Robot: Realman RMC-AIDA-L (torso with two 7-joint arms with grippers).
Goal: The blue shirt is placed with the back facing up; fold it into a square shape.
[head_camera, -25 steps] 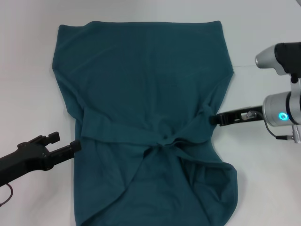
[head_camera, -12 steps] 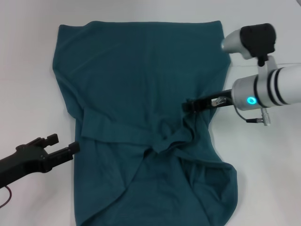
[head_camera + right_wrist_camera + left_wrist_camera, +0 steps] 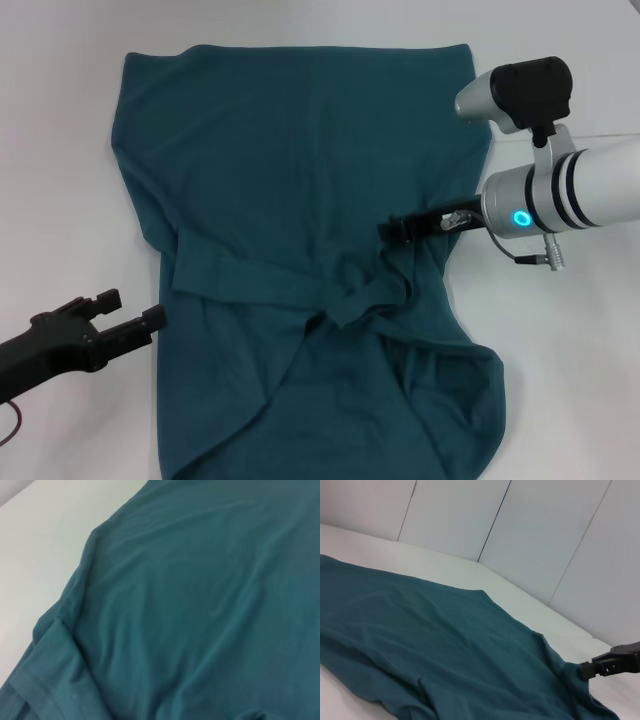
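The blue shirt (image 3: pixel 300 150) lies flat on the white table, plain side up, with both sleeves folded in and bunched near its middle. My right gripper (image 3: pixel 393 232) is over the shirt's right half, shut on a pinch of its right-side fabric, which is drawn inward. The left wrist view shows that gripper (image 3: pixel 585 670) holding the raised cloth of the shirt (image 3: pixel 445 645). My left gripper (image 3: pixel 135 307) is open and empty, just off the shirt's left edge, not touching it. The right wrist view shows only the shirt (image 3: pixel 200 605) and a strip of table.
The white table (image 3: pixel 60 180) surrounds the shirt on both sides. The shirt's lower right corner (image 3: pixel 470 390) is rumpled and curled up. White wall panels (image 3: pixel 545 540) stand beyond the table's far edge.
My right gripper has moved left from the shirt's right edge to over the shirt, dragging the fabric inward. My left gripper has drawn back slightly from the shirt's left edge.
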